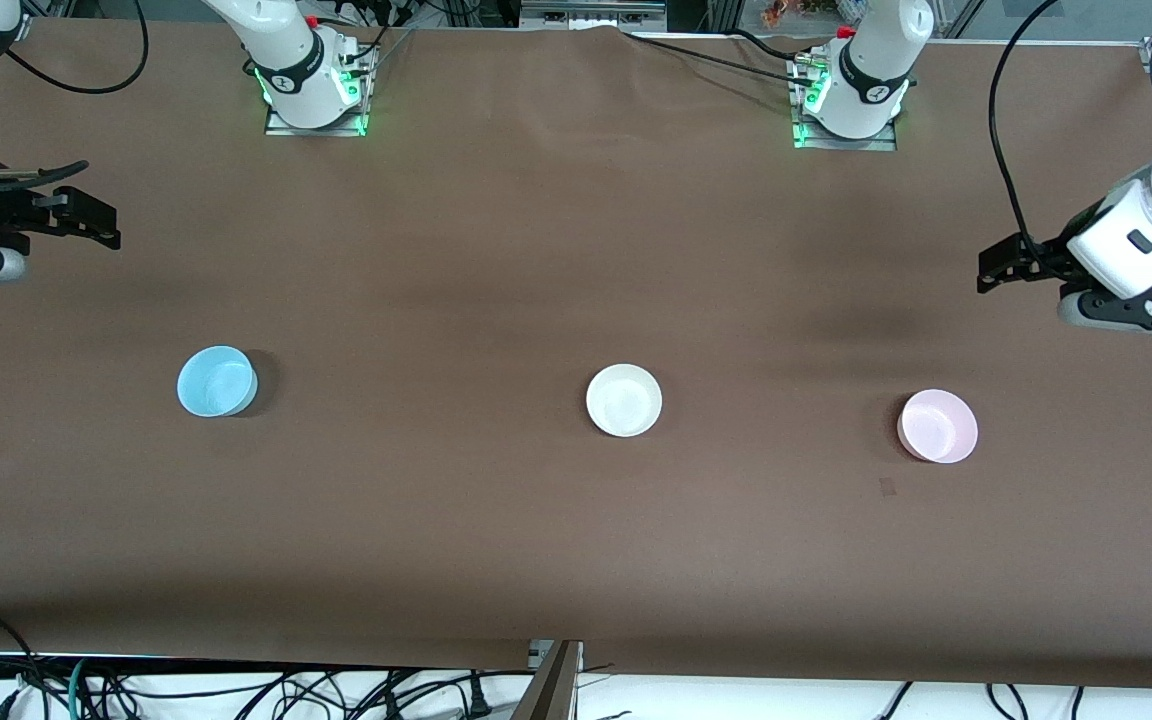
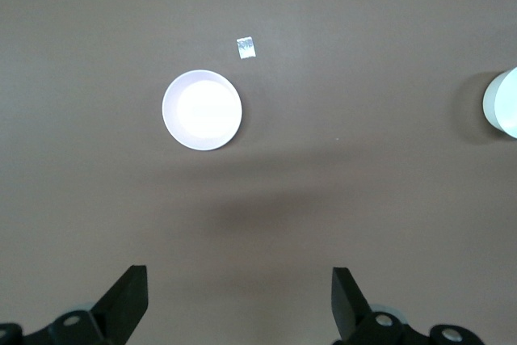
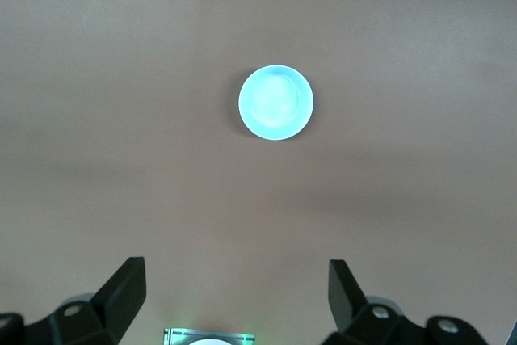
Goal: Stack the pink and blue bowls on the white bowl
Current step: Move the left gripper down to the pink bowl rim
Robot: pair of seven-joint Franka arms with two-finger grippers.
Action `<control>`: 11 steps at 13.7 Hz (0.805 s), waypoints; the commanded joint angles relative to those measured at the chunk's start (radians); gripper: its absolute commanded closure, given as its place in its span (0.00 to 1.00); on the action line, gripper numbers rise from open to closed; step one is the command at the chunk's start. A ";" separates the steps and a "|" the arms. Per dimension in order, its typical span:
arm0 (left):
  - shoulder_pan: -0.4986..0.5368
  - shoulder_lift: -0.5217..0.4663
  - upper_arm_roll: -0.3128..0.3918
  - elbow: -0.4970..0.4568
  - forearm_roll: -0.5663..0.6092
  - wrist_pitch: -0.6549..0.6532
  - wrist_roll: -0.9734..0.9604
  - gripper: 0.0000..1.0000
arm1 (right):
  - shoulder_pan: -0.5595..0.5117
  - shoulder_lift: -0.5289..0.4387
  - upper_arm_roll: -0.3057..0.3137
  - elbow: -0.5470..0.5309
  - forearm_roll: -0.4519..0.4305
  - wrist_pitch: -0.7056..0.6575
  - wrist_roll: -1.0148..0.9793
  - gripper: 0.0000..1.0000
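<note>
Pale and small, the pink bowl sits lowest in the front frame, at lower right toward the left arm's end of the brown surface. Up a touch, at the frame's middle, rests the white bowl, and at middle left the blue bowl. All three stand upright, well apart, nothing stacked yet.

At the right edge the left end effector hangs released and empty above bare surface; its wrist view shows both fingers spread wide with the pink bowl ahead. At the left edge the right end effector hangs likewise, fingers parted, holding nothing, the blue bowl in its sights.

These look like thin plastic: light, stiff, a bit slick. I'd pinch the rim wall, one finger inside, one outside.
</note>
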 commanded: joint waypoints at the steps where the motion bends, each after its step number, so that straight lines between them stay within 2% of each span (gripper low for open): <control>1: 0.019 0.055 -0.004 0.076 0.004 -0.016 0.001 0.00 | -0.009 0.015 0.003 0.031 -0.005 -0.008 -0.018 0.00; 5: 0.051 0.122 -0.004 0.075 0.015 -0.010 0.016 0.00 | -0.009 0.015 0.003 0.031 -0.005 -0.008 -0.018 0.00; 9: 0.092 0.281 -0.002 0.077 0.018 0.014 0.068 0.00 | -0.009 0.015 0.003 0.031 -0.005 -0.007 -0.018 0.00; 11: 0.095 0.375 -0.001 0.080 0.043 0.068 0.141 0.00 | -0.009 0.015 0.003 0.031 -0.005 -0.007 -0.018 0.00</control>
